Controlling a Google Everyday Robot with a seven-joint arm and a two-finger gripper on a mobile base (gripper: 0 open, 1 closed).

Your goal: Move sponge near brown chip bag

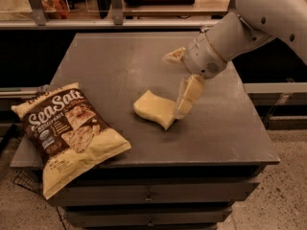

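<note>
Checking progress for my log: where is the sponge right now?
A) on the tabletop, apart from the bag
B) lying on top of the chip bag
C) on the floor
A: the sponge lies on the table, clear of the brown chip bag overhanging a front corner. The open gripper is on the sponge's side away from the bag, one finger at its edge.

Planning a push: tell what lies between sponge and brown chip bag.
Only bare tabletop, per the camera view; the gripper is beyond the sponge, away from the brown chip bag.
</note>
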